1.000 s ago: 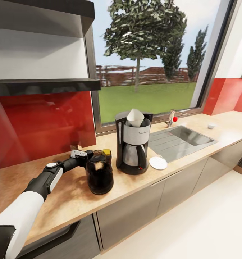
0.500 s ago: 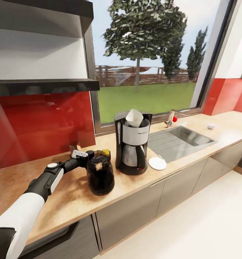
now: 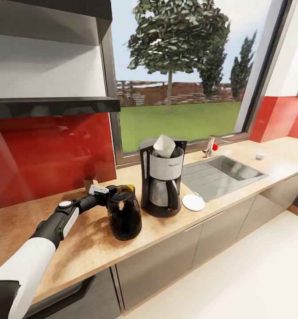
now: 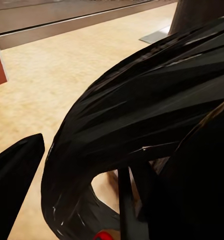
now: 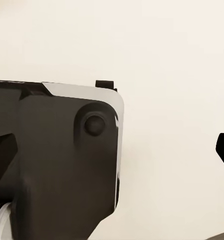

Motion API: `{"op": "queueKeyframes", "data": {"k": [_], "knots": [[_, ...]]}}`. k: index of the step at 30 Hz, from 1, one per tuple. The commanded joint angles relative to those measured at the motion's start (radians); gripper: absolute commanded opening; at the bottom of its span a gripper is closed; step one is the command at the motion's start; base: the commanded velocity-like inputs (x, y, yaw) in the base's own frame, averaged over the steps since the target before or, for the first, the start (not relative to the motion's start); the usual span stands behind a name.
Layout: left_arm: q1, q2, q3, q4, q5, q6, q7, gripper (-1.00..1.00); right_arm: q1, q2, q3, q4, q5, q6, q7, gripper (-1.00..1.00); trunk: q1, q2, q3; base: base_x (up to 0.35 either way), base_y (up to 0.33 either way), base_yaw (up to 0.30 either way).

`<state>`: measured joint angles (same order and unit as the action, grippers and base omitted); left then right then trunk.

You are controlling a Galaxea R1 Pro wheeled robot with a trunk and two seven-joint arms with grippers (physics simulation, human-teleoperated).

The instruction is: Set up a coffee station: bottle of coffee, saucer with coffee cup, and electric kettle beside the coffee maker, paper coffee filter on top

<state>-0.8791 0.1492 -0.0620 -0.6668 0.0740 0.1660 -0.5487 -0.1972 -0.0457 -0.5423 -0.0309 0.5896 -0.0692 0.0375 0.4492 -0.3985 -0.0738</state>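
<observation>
I have the dark, rounded electric kettle (image 3: 124,216) standing upright on the wood-grain table (image 3: 87,248), just beside the black-and-silver coffee maker (image 3: 163,177), on its left in the head view. The left gripper (image 3: 108,195) sits at the kettle's back, at handle height — whether its jaws are clamped on the handle or merely alongside, I cannot tell; the left wrist view gives me dark curved kettle body (image 4: 141,125) and one black fingertip (image 4: 14,170) apart from it.

Handling judgement: a rigid, smooth-walled vessel, probably top-heavy if carried by the handle and liable to swing. The handle is the only sound place to take hold; the body looks too wide and slick.

Its long axis runs vertical, base flat on the table.

A white paper coffee filter (image 3: 164,146) stands in the coffee maker's top, and a small white round saucer (image 3: 193,202) lies just beside the machine on its other side.
</observation>
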Motion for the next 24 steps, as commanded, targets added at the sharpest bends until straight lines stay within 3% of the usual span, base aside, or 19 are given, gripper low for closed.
{"op": "queueKeyframes", "data": {"k": [1,24], "knots": [[0.000,0.000,-0.004,0.075,0.004,0.009,0.000,-1.00,-0.001,0.000,-0.008,0.000,0.006,-0.003,0.004,1.00,0.001,-0.002,-0.003,0.000,0.000,0.000],[0.007,0.001,-0.005,0.076,0.000,0.009,0.003,-1.00,-0.001,0.000,-0.008,0.000,0.006,-0.003,0.003,1.00,0.024,-0.044,-0.021,0.000,0.000,0.000]]}}
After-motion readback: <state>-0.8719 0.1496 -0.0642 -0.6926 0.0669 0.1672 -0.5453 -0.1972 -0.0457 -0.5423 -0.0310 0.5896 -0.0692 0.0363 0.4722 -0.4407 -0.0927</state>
